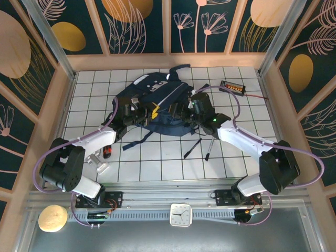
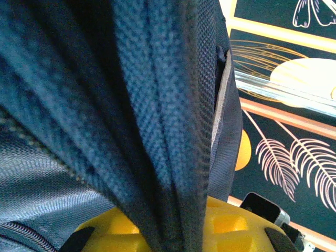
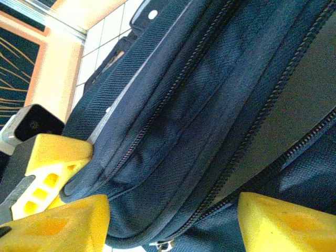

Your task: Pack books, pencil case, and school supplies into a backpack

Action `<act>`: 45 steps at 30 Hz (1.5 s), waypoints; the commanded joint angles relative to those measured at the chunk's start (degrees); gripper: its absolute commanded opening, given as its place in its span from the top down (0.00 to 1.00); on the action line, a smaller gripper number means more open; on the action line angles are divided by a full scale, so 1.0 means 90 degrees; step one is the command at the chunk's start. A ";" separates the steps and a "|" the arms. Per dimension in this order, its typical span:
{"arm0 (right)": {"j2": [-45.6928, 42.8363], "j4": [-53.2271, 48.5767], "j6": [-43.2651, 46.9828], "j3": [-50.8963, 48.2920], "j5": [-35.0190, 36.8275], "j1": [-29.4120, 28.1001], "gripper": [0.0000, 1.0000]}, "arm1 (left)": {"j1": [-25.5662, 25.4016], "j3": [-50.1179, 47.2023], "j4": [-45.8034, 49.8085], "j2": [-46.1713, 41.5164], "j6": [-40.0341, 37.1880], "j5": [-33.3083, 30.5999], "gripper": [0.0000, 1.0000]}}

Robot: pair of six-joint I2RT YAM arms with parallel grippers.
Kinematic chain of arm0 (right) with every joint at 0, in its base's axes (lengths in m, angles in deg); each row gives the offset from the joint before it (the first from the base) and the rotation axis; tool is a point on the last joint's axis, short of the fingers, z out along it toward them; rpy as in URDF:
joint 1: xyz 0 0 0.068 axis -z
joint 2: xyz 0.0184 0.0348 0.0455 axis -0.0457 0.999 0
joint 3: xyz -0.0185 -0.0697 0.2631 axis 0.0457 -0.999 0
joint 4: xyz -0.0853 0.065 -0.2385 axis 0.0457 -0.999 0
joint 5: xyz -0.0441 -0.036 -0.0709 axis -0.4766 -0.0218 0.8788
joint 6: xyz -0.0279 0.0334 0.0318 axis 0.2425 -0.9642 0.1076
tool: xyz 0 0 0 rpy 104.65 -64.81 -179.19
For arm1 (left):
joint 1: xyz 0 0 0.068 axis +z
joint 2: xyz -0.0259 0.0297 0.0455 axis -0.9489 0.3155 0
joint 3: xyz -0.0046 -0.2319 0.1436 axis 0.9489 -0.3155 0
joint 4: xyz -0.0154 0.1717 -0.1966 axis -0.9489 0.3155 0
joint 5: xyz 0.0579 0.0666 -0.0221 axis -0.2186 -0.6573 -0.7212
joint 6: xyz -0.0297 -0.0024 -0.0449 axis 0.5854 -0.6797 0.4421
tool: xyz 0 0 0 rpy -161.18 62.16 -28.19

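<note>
At the centre of the tiled table, the navy backpack lies between the two arms. The left gripper is closed, its yellow fingers pinching a gathered fold of the backpack's fabric. The right gripper stands with its jaws wide apart, astride the backpack's zippered rim; whether they press on it cannot be told. Two dark pens lie on the tiles near the backpack's front edge. A black box sits by the far right corner.
</note>
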 commanded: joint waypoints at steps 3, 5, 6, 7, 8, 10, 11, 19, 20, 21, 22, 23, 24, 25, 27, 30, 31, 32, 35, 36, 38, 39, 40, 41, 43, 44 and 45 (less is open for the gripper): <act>-0.0038 -0.0200 0.0561 0.0118 0.0218 -0.0055 0.39 | 0.0055 0.0375 -0.1337 -0.0361 0.0487 0.0423 0.92; 0.0011 -0.0197 0.0722 0.0191 0.0173 -0.0099 0.42 | 0.0055 0.0301 -0.1355 -0.0382 0.0520 0.0427 0.92; 0.0029 -0.0208 0.0802 0.0200 0.0145 -0.0144 0.42 | 0.0055 0.0264 -0.1398 -0.0378 0.0547 0.0426 0.92; 0.0039 -0.0215 0.0869 0.0203 0.0143 -0.0176 0.42 | 0.0055 0.0244 -0.1453 -0.0366 0.0595 0.0433 0.92; 0.0053 -0.0245 0.0919 0.0203 0.0143 -0.0217 0.42 | 0.0055 0.0239 -0.1496 -0.0349 0.0617 0.0458 0.92; 0.0073 -0.0297 0.0979 0.0169 0.0123 -0.0282 0.42 | 0.0055 0.0263 -0.1488 -0.0344 0.0619 0.0465 0.92; 0.0083 -0.0320 0.0999 0.0153 0.0123 -0.0305 0.42 | 0.0055 0.0278 -0.1466 -0.0329 0.0609 0.0472 0.92; 0.0153 -0.0547 0.1063 0.0197 0.0336 -0.0556 0.43 | 0.0064 0.0252 -0.1387 -0.0324 0.0570 0.0502 0.92; 0.0152 -0.0581 0.1072 0.0188 0.0370 -0.0587 0.43 | 0.0064 0.0261 -0.1386 -0.0323 0.0570 0.0501 0.92; 0.0147 -0.0638 0.1090 0.0176 0.0417 -0.0618 0.43 | 0.0064 0.0266 -0.1377 -0.0324 0.0560 0.0492 0.92; 0.0132 -0.0681 0.1101 0.0171 0.0465 -0.0655 0.43 | 0.0064 0.0258 -0.1366 -0.0324 0.0567 0.0497 0.92; 0.0105 -0.0722 0.1126 0.0153 0.0506 -0.0702 0.45 | 0.0064 0.0272 -0.1357 -0.0324 0.0561 0.0493 0.92; 0.0073 -0.0765 0.1138 0.0115 0.0555 -0.0751 0.46 | 0.0064 0.0273 -0.1357 -0.0319 0.0565 0.0499 0.92; 0.0048 -0.0804 0.1150 0.0096 0.0594 -0.0783 0.47 | 0.0064 0.0268 -0.1357 -0.0322 0.0552 0.0500 0.92; -0.0004 -0.0886 0.1150 0.0033 0.0664 -0.0841 0.47 | 0.0064 0.0267 -0.1338 -0.0341 0.0550 0.0483 0.92; -0.0054 -0.0985 0.1180 0.0004 0.0769 -0.0937 0.48 | 0.0064 0.0270 -0.1271 -0.0363 0.0504 0.0467 0.92; -0.0075 -0.1011 0.1189 -0.0004 0.0809 -0.0976 0.47 | 0.0060 0.0267 -0.1260 -0.0362 0.0493 0.0464 0.92; -0.0091 -0.1034 0.1192 -0.0005 0.0852 -0.1015 0.48 | 0.0064 0.0270 -0.1240 -0.0360 0.0484 0.0466 0.92; -0.0092 -0.1086 0.1180 -0.0026 0.0907 -0.1060 0.47 | 0.0064 0.0279 -0.1222 -0.0363 0.0465 0.0454 0.92; -0.0097 -0.1096 0.1172 -0.0039 0.0923 -0.1074 0.47 | 0.0064 0.0281 -0.1203 -0.0363 0.0453 0.0455 0.92; -0.0083 -0.1131 0.1143 -0.0056 0.0986 -0.1107 0.47 | 0.0064 0.0288 -0.1171 -0.0373 0.0448 0.0443 0.92; -0.0069 -0.1158 0.1131 -0.0047 0.1021 -0.1124 0.48 | 0.0064 0.0292 -0.1157 -0.0373 0.0443 0.0447 0.92; -0.0065 -0.1169 0.1131 -0.0037 0.1040 -0.1138 0.48 | 0.0060 0.0305 -0.1137 -0.0382 0.0439 0.0443 0.92; -0.0051 -0.1174 0.1131 -0.0035 0.1051 -0.1168 0.49 | 0.0064 0.0300 -0.1115 -0.0382 0.0424 0.0448 0.92; -0.0043 -0.1207 0.1126 -0.0016 0.1051 -0.1238 0.52 | 0.0064 0.0307 -0.1078 -0.0383 0.0404 0.0434 0.92; -0.0039 -0.1230 0.1121 -0.0021 0.1050 -0.1268 0.52 | 0.0064 0.0306 -0.1074 -0.0383 0.0404 0.0433 0.92; -0.0022 -0.1268 0.1116 -0.0031 0.1104 -0.1301 0.53 | 0.0065 0.0306 -0.1078 -0.0373 0.0404 0.0433 0.92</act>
